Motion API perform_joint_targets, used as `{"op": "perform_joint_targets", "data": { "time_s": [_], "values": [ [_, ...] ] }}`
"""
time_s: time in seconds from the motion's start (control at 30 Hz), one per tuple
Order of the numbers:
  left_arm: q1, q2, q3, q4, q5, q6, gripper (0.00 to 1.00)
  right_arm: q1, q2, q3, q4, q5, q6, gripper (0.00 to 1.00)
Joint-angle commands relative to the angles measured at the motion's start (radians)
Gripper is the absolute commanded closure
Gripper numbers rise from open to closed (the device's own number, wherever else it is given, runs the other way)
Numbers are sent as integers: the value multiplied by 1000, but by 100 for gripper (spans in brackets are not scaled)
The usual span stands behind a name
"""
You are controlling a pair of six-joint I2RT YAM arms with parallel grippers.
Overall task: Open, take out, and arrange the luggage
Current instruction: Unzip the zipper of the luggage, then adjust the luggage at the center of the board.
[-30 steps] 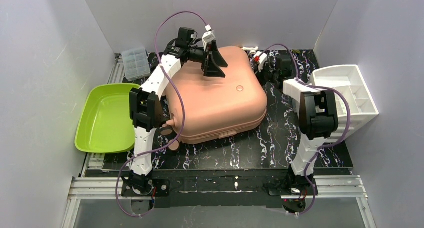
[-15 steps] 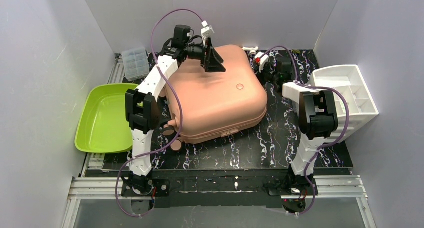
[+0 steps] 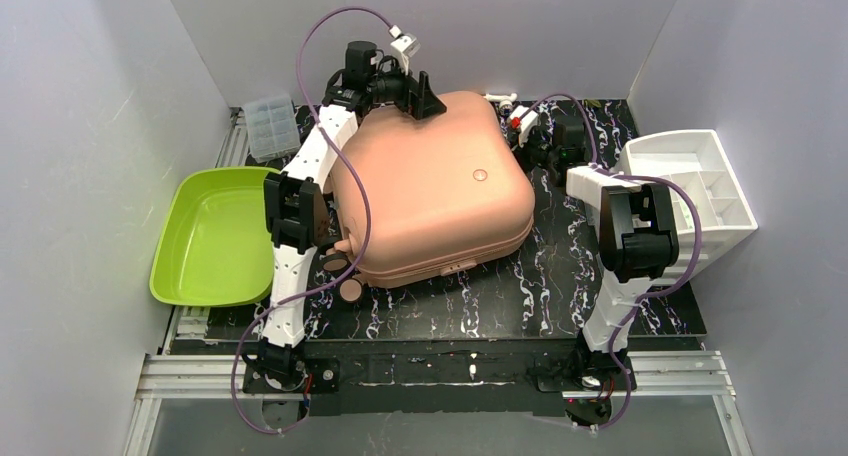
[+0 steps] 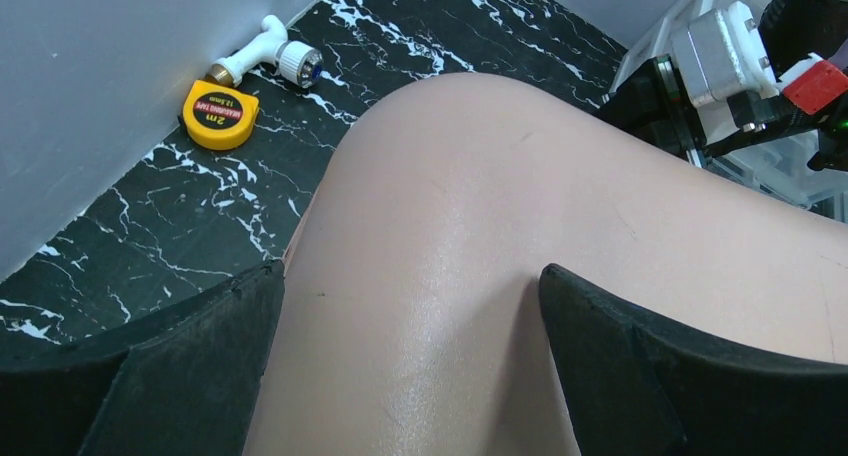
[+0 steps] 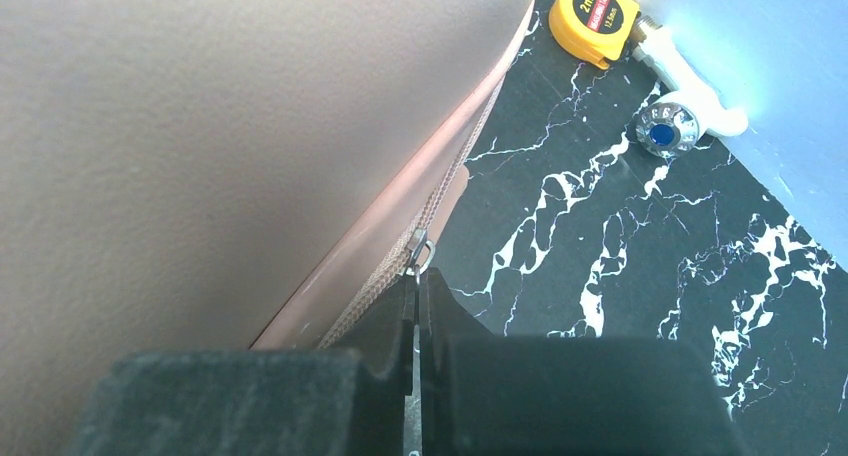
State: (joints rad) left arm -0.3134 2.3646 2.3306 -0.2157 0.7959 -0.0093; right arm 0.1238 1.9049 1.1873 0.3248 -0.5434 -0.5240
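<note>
Two claws, and I judge one step in hand: unzipping. The luggage (image 3: 440,191) lies closed mid-tabletop (image 3: 520,296). Your right claw (image 5: 415,296) looks pressed together on the zipper pull (image 5: 420,248); your left claw (image 4: 410,316) hangs spread above the shell. Next, you likely need to drag the pull along the seam.

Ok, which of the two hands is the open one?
The left hand, fingers spread wide above the pink suitcase; the right hand is pinched shut on its zipper pull.

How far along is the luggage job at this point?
Done: nothing visible; the salmon-pink hard-shell suitcase lies closed. In hand: right gripper pinches its metal zip pull; left gripper hangs open over the suitcase. Left: unzip, open, unpack, arrange.
</note>
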Motion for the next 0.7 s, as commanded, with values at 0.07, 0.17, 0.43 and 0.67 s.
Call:
{"op": "perform_joint_targets", "data": {
  "time_s": [0.07,0.17,0.43,0.67],
  "values": [
    [-20,106,43,-167,64,69,2,-5,-17,-2,-46,24,-60,99],
    [-31,105,24,-201,194,77,3,-4,22,33,-23,19,-55,99],
    [-76,99,-34,-422,341,230,10,-5,193,197,55,31,30,99],
    [-131,112,-88,-581,391,338,16,-6,307,351,-47,6,20,99]
  ]
}}
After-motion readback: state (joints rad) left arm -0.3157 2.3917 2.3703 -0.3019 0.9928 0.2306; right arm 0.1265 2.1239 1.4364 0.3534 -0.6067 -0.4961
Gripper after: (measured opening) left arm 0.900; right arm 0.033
